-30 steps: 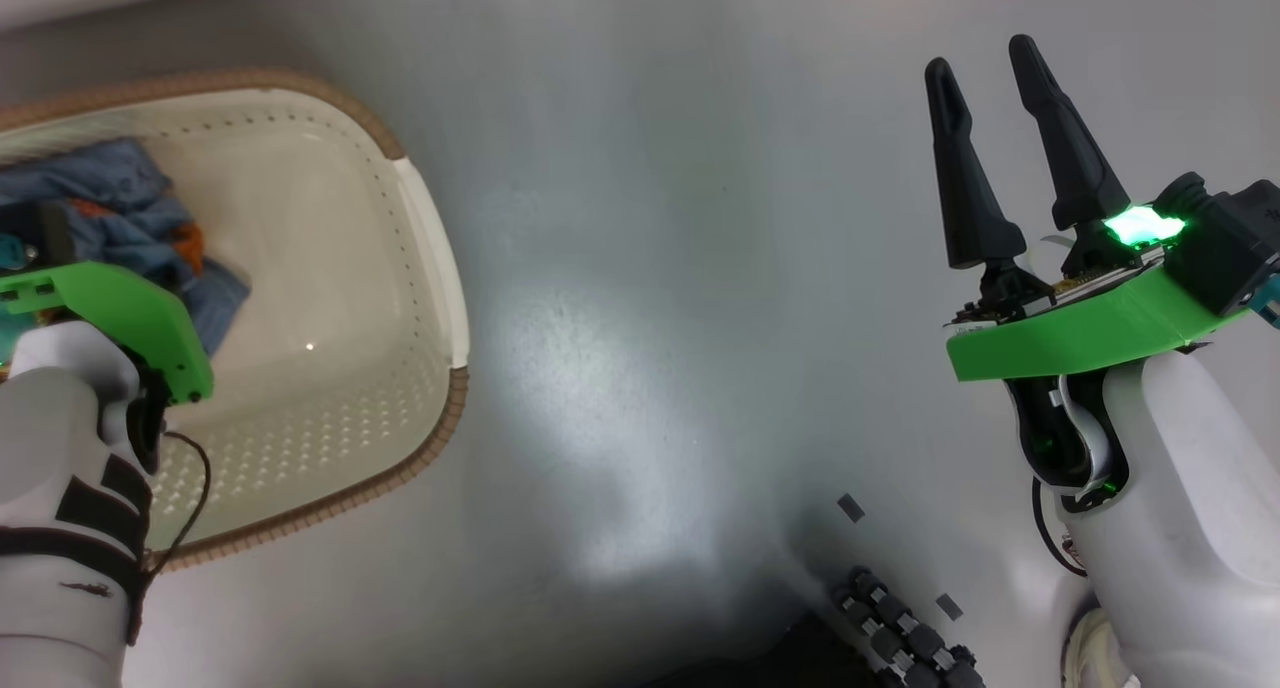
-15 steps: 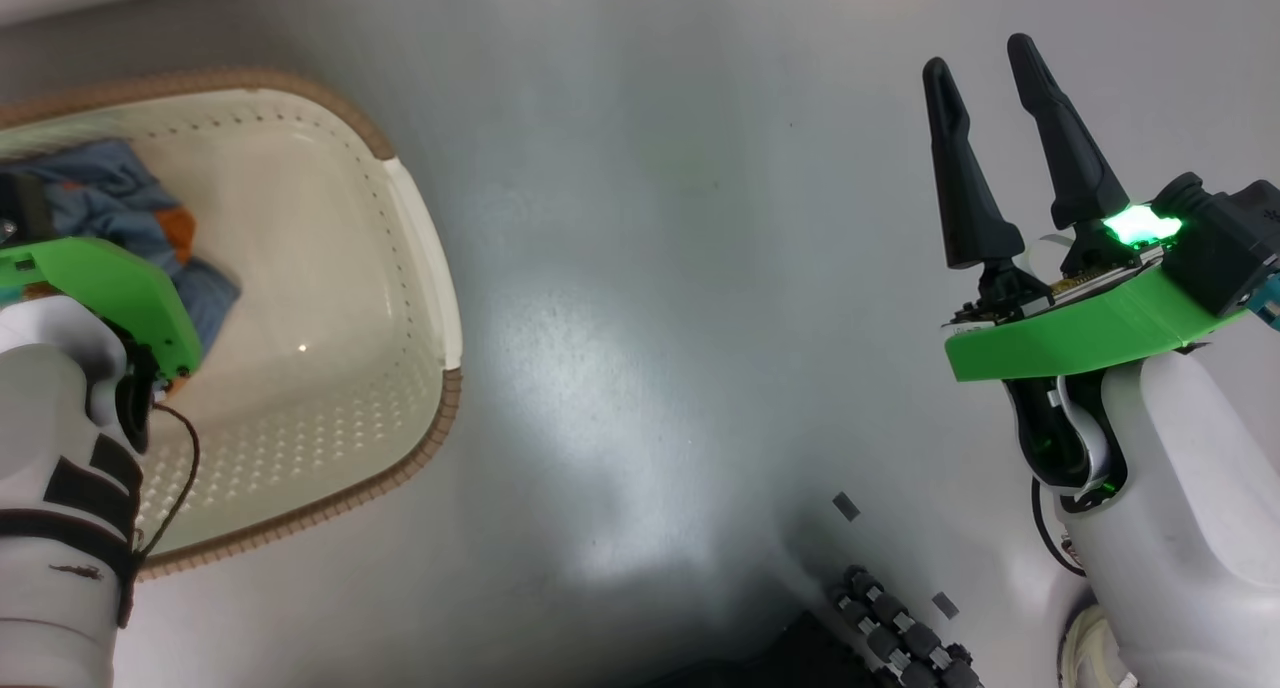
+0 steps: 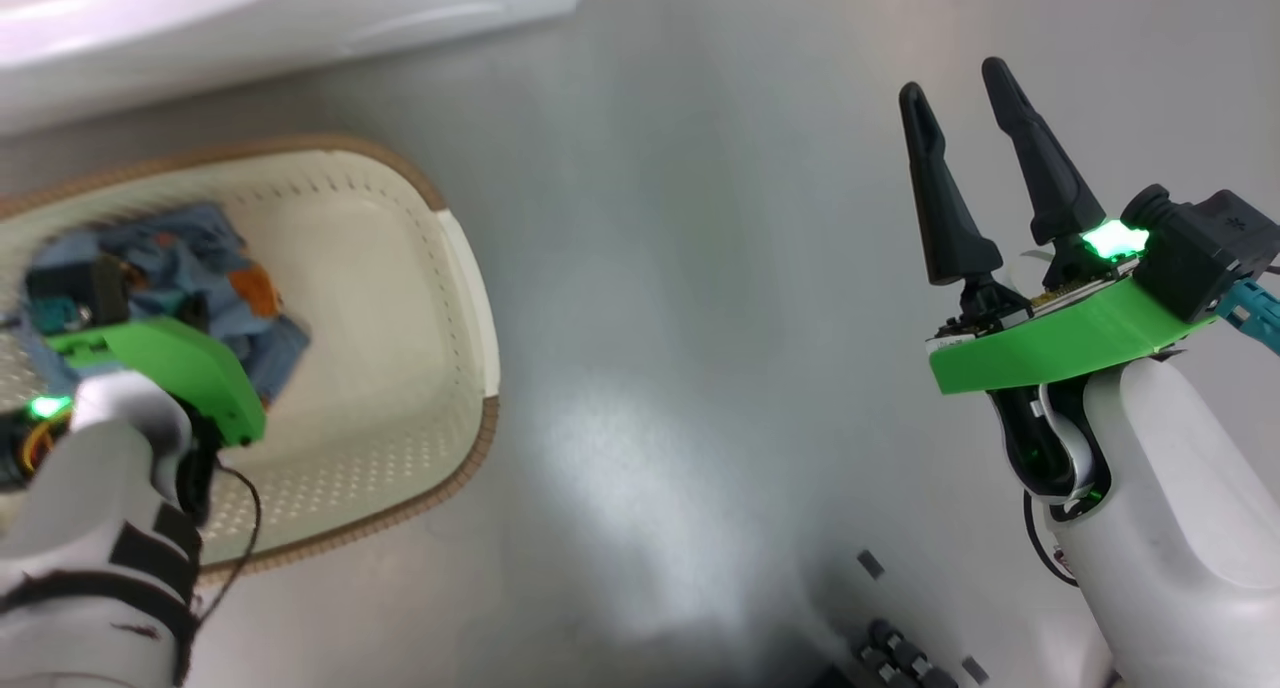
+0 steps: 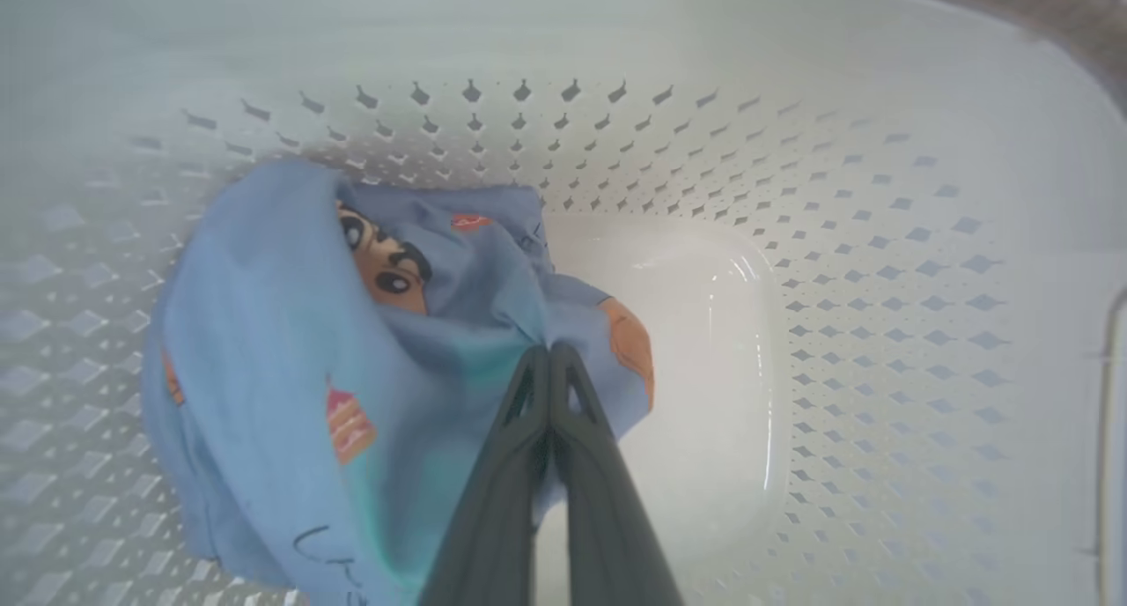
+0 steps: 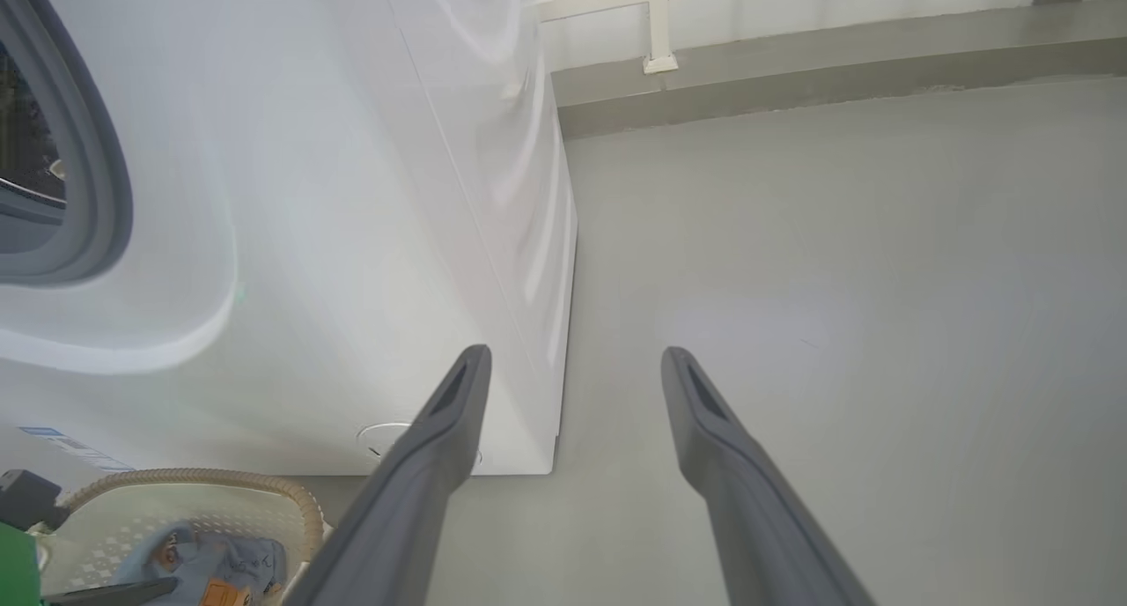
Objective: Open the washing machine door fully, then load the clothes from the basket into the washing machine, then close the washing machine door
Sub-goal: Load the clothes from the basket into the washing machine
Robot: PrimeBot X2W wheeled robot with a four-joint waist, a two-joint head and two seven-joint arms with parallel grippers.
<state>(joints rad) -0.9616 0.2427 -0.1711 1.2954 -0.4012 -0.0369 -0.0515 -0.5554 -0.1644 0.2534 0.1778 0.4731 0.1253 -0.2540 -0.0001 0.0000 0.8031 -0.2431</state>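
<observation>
The cream basket (image 3: 486, 438) with its brown rim stands on the floor at the left. In it lies a light blue garment (image 4: 264, 342) with orange cartoon prints, also seen from above (image 3: 205, 258). My left gripper (image 4: 550, 352) reaches down into the basket and is shut on a fold of that garment near its right edge. My right gripper (image 3: 948, 80) hovers open and empty over bare floor at the right. The white washing machine (image 5: 352, 236) stands just behind the basket, its grey gasket (image 5: 97, 174) showing at the left. The washing machine door is out of view.
The machine's lower front corner with the round filter cap (image 5: 379, 434) sits close to the basket's rim (image 5: 202, 476). Grey floor (image 3: 680, 318) stretches between both arms. A low wall ledge (image 5: 792, 69) runs behind. Part of my wheeled base (image 3: 900, 658) shows at the bottom.
The head camera has tilted, sliding the whole picture down and right and bringing the machine's white edge into the top. My left gripper has closed on the blue garment. The right arm has risen a little.
</observation>
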